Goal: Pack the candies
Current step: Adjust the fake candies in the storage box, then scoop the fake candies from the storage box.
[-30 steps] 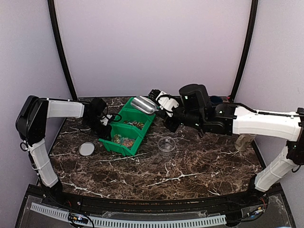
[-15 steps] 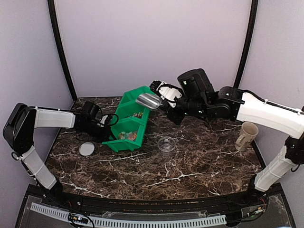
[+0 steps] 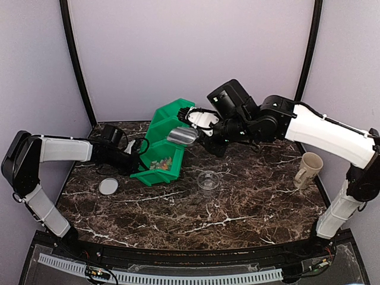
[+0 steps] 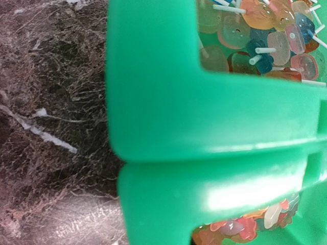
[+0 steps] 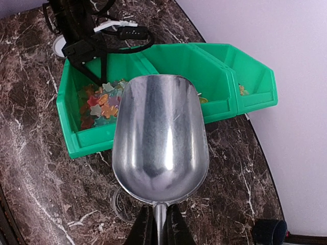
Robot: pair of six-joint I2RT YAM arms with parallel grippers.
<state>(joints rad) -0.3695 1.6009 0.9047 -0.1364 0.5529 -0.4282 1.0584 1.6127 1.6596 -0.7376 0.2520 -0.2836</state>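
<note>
The right gripper [image 5: 156, 227], clamped on an empty metal scoop [image 5: 159, 138], hovers above the tipped green bin [image 5: 225, 64]; scooping looks next, dipping into the candies [image 5: 99, 107] ahead-left of it.

A dark marble table [image 3: 237, 219] with white veins lies under soft, even light. Pale lilac walls [image 3: 190, 53] stand at 9, 12 and 3 o'clock. Black poles [image 3: 74, 59] rise at 11 and 1 o'clock.
</note>
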